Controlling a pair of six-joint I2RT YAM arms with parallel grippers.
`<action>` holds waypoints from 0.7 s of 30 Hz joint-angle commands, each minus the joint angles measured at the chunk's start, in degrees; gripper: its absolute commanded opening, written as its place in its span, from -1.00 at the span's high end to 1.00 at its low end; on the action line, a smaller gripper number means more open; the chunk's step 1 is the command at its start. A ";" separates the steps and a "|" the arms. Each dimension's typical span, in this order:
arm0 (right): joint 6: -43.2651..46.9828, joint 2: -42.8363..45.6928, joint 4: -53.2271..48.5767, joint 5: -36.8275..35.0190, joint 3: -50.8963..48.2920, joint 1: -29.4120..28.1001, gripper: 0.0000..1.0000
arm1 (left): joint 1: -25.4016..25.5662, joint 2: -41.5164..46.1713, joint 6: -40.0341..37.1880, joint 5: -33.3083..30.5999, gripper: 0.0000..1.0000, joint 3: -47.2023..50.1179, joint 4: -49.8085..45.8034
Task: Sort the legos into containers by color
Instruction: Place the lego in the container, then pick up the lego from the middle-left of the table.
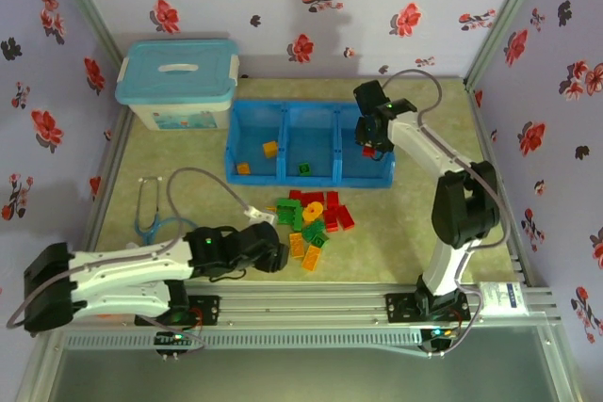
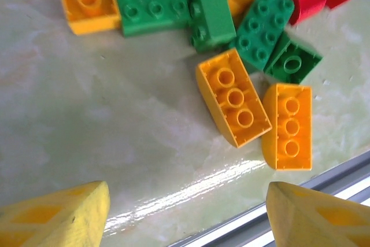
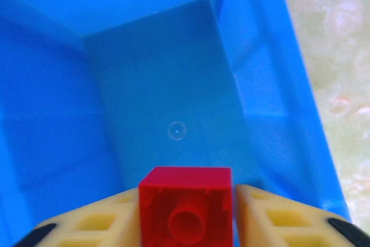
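Red brick [image 3: 186,201] is being clamped between the two fingers of the right gripper [image 1: 369,146], hollow underside turned to the wrist camera. It is being held above the right compartment of the blue tray [image 1: 311,106], over the bare floor (it is not touching the floor).

Two orange-yellow bricks [image 1: 270,149] are being kept in the left compartment, one toward the middle and one at the near left corner. One green brick [image 1: 304,168] is being kept in the middle compartment, near its near wall.

Remaining legos are being left in a loose pile [image 1: 311,218] on the table [image 1: 141,162], just near of the tray, with red ones mostly on the far and right side and green and orange-yellow ones nearer.

Left gripper [image 2: 185,224] is being held low over the table at the near left edge of the pile, fingers spread wide and nothing between them (released). Two long orange-yellow pieces [image 2: 234,105] are being seen just ahead of it, side by side and touching, with green pieces [image 2: 153,4] and a small orange-yellow one [image 2: 87,1] beyond.

Pale-blue lidded box [image 1: 177,82] is being kept at the far left, just left of the tray, and a stethoscope [image 1: 151,209] is lying on the left side of the table.
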State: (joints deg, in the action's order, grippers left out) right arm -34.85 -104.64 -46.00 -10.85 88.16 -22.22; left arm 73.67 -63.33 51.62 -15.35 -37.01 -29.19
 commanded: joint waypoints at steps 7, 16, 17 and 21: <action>2.00 2.90 -6.29 -4.63 7.31 -1.82 -0.60 | 5.58 -15.43 1.05 -1.13 -0.44 -9.64 3.24; 1.20 24.68 -3.99 -6.94 -6.62 -5.31 -0.61 | 6.59 -29.57 1.89 3.90 -0.37 -17.38 2.76; 0.60 26.81 -3.04 -6.63 -8.80 -5.37 -0.61 | 6.68 -30.62 1.98 3.87 -0.37 -17.82 2.69; -1.96 35.77 -0.86 -5.51 -17.51 -5.53 -0.60 | 6.70 -34.55 1.45 3.27 -0.37 -20.29 1.55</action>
State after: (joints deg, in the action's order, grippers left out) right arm -34.52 -70.96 -48.21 -16.34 75.37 -27.75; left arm 80.01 -95.88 52.40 -11.88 -54.96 -25.98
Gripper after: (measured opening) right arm 0.804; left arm 0.683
